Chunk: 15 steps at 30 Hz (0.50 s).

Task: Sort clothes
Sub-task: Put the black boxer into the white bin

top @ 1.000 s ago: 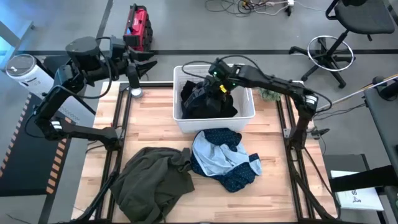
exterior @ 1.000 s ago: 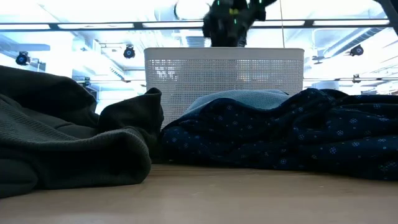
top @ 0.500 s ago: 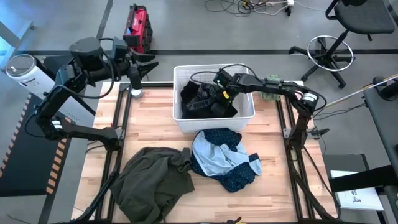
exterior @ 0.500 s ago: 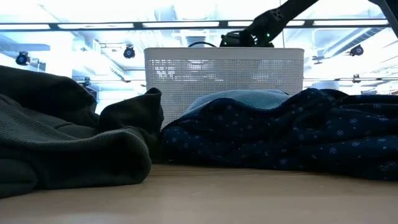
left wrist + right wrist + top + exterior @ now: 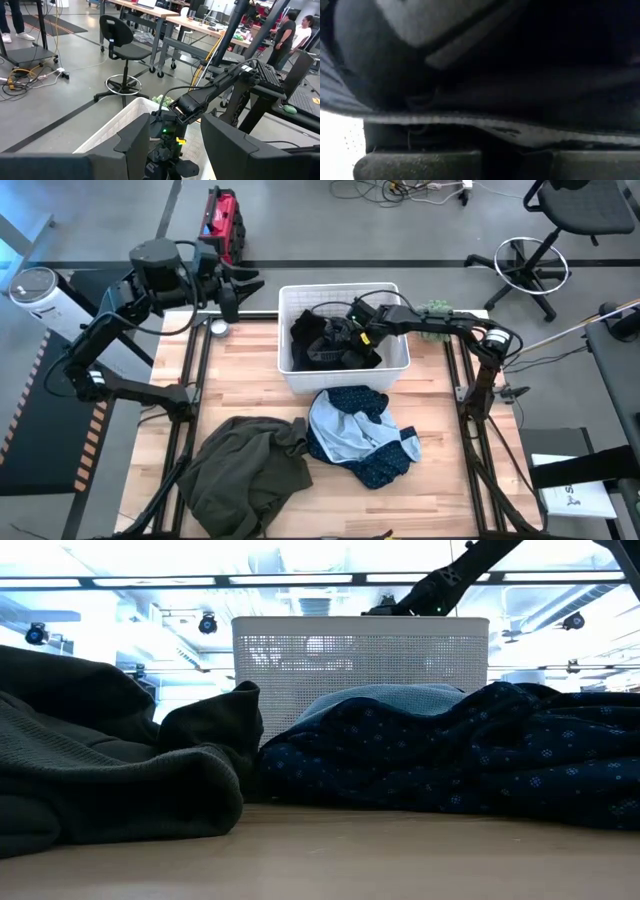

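Observation:
A white lattice basket (image 5: 345,375) stands at the table's far middle and holds black clothes (image 5: 330,345). My right gripper (image 5: 345,335) is down inside the basket among the black clothes; its wrist view shows only dark fabric (image 5: 520,75) close up. The olive-grey top (image 5: 245,470) lies heaped on the table at the near left. The navy patterned piece (image 5: 365,435), its light blue lining up, lies in front of the basket. My left gripper (image 5: 238,288) is open and empty, held above the table's far left corner, left of the basket.
The basket's front wall (image 5: 360,665) rises behind the olive-grey top (image 5: 110,770) and the navy piece (image 5: 450,760) in the low view. Bare wood (image 5: 250,380) shows left of the basket. Office chairs, desks and people are in the room beyond.
My right gripper has gone down from above the basket into it, among the black clothes, and the black heap now sits lower. My left gripper has shifted a little toward the table's right, nearer the basket.

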Motion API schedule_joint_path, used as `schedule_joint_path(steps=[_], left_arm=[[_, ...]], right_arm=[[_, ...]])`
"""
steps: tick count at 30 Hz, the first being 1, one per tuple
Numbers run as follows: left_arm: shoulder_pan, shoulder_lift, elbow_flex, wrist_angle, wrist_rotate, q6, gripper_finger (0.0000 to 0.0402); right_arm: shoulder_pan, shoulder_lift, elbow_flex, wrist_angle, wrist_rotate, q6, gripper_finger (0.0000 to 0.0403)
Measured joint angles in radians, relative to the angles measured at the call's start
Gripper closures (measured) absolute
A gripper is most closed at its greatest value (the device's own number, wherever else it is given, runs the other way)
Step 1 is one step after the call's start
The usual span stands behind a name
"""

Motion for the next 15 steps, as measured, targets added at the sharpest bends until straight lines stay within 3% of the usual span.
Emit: schedule_joint_path(steps=[15], left_arm=[[-0.002, -0.008, 0.000, 0.003, 0.000, 0.000, 0.0231]], right_arm=[[0.007, -0.199, 0.062, 0.043, 0.014, -0.048, 0.0403]])
